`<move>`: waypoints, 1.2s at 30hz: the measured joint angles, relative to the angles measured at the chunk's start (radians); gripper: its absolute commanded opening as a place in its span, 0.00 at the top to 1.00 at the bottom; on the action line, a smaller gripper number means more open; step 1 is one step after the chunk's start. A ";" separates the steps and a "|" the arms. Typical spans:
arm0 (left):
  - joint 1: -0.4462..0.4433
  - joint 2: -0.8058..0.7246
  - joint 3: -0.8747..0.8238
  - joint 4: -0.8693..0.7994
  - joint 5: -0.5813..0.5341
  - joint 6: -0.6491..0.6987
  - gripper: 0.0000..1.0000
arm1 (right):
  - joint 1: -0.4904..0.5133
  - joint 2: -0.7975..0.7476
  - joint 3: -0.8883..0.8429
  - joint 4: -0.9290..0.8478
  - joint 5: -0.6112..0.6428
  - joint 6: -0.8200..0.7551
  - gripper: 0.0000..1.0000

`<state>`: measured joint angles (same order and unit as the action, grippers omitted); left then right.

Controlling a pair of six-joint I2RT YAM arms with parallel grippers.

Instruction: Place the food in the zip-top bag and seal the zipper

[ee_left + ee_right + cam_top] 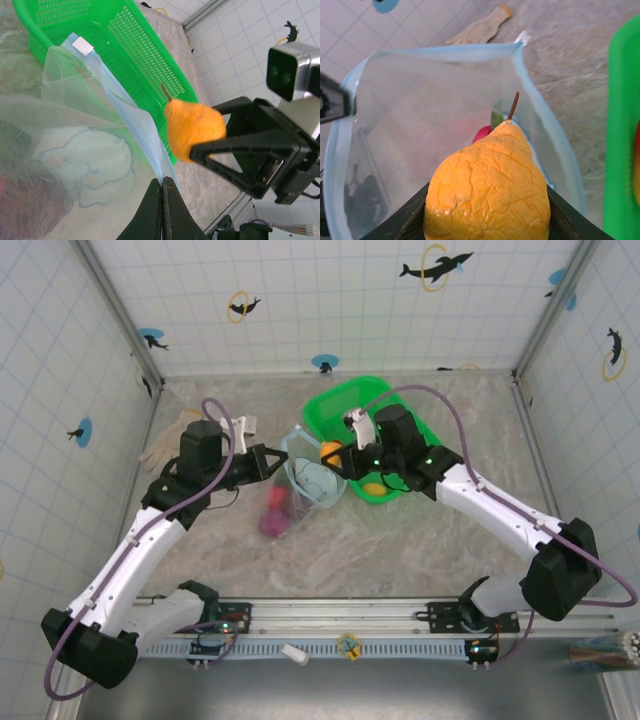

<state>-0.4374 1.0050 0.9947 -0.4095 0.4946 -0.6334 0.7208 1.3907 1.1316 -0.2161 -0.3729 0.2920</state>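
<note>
orange and wrinkled, the pear-shaped toy (490,185) sits gripped in the right tool (337,452), whose jaws stand partly apart around its sides. it hangs at the basket-side edge of the open mouth of the zip-top bag (316,483), just beside the green basket (335,400). the left tool (162,202) is closed tight on the bag's rim, pinching the light-blue zipper (131,127) and holding that side of the mouth up. red and maroon pieces (273,512) lie inside the bag, low against the tabletop (420,540). a yellow piece (373,489) rests in the basket's near corner. a white glove (163,448) lies well apart from the bag, at the far left.
</note>
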 measured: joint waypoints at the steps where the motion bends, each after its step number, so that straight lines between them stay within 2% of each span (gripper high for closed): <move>1: 0.000 0.000 0.000 0.000 0.000 -0.002 1.00 | 0.007 0.004 0.000 0.003 -0.011 -0.001 0.53; 8: 0.000 -0.001 0.000 0.011 0.000 -0.006 1.00 | 0.066 0.166 0.065 0.008 -0.070 -0.005 0.53; 9: 0.000 -0.003 -0.001 0.014 0.000 -0.009 1.00 | 0.074 0.198 0.081 0.008 -0.074 -0.005 0.48; 11: 0.000 -0.007 -0.002 0.018 -0.001 -0.016 1.00 | 0.089 0.241 0.099 0.003 -0.079 -0.003 0.28; 12: 0.000 -0.011 -0.002 0.020 -0.002 -0.022 1.00 | 0.096 0.257 0.105 0.000 -0.079 -0.006 0.24; 15: 0.000 -0.015 -0.002 0.023 -0.002 -0.026 1.00 | 0.113 0.275 0.109 -0.010 -0.064 -0.010 0.20; 21: 0.000 -0.020 -0.012 0.037 -0.008 -0.030 1.00 | 0.109 0.271 0.109 -0.014 -0.036 -0.013 0.20; 26: 0.000 -0.026 -0.045 0.047 -0.013 -0.045 1.00 | 0.083 0.222 0.109 -0.021 0.003 -0.012 0.24; 36: 0.000 -0.069 -0.047 0.037 -0.110 -0.047 1.00 | -0.054 0.029 0.065 0.047 0.057 0.047 0.34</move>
<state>-0.4374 0.9363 0.9482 -0.3725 0.3847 -0.6807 0.6670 1.4193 1.1965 -0.1688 -0.3157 0.3389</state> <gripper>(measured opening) 0.042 0.675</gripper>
